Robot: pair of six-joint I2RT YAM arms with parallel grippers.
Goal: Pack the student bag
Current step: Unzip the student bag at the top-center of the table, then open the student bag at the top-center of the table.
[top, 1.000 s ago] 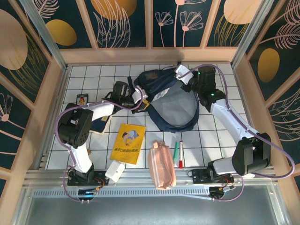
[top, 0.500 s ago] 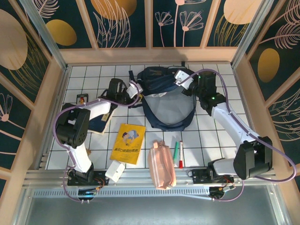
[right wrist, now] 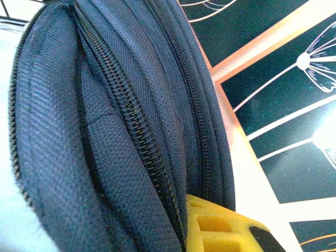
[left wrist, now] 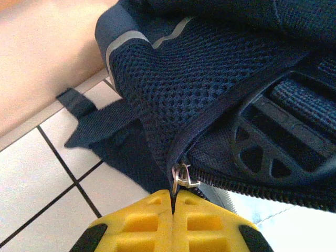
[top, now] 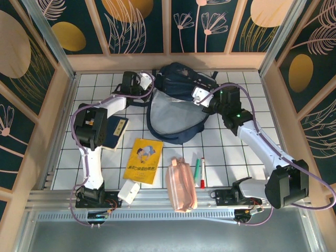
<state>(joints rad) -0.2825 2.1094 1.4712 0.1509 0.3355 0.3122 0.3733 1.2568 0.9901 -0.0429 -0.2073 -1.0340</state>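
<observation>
The right gripper [top: 199, 98], jaws nearly closed, pinches the right rim of the student bag [top: 176, 118], which lies open at the far middle of the tiled table [top: 231, 152]; farther back, the left gripper [left wrist: 173, 198] clamps its zipper pull [left wrist: 181, 177] at the bag's left side

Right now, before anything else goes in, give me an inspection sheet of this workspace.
Surface: white tiled table, dark grout lines.
Job's things: student bag at the far edge, main compartment open, grey lining showing.
Clutter: yellow book, pink pouch, green pen, red pen, navy notebook, all outside the bag.
Grippers: left gripper shut on the zipper pull; right gripper shut on the student bag's rim.
Cables: purple cable looping off each arm.
Surroundings: wood-framed leaf-pattern panels; metal rail at near edge.
</observation>
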